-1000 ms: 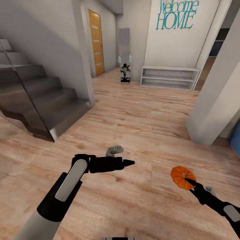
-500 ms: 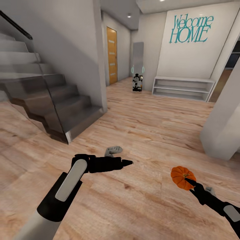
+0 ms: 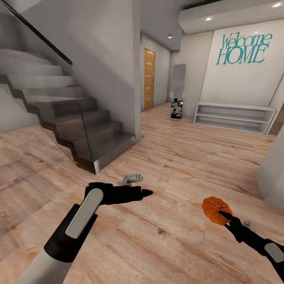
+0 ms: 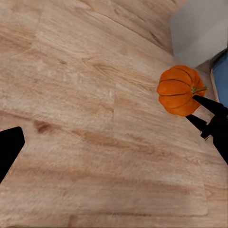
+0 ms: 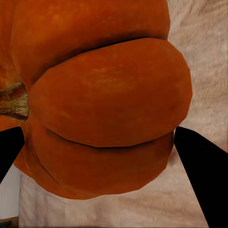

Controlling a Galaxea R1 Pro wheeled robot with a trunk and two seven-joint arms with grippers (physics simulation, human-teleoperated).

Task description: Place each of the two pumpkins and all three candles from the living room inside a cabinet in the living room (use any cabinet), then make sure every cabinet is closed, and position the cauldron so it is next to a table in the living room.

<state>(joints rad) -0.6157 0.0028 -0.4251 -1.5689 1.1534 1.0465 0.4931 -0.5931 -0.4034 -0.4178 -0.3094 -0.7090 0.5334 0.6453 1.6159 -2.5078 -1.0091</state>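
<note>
Right tool (image 3: 225, 219) grips pumpkin (image 3: 213, 208); wall sign (image 3: 243, 49) reads "Welcome HOME".

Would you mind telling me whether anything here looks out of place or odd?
Nothing stands out. The pumpkin sits whole between the right gripper's fingers above bare wood floor, the left gripper carries nothing, and the staircase and white shelf unit look orderly.

L arm (image 3: 79, 221): grey shell, black joints | claw (image 3: 148, 192): black, pointed | R arm (image 3: 260, 246): same
</note>
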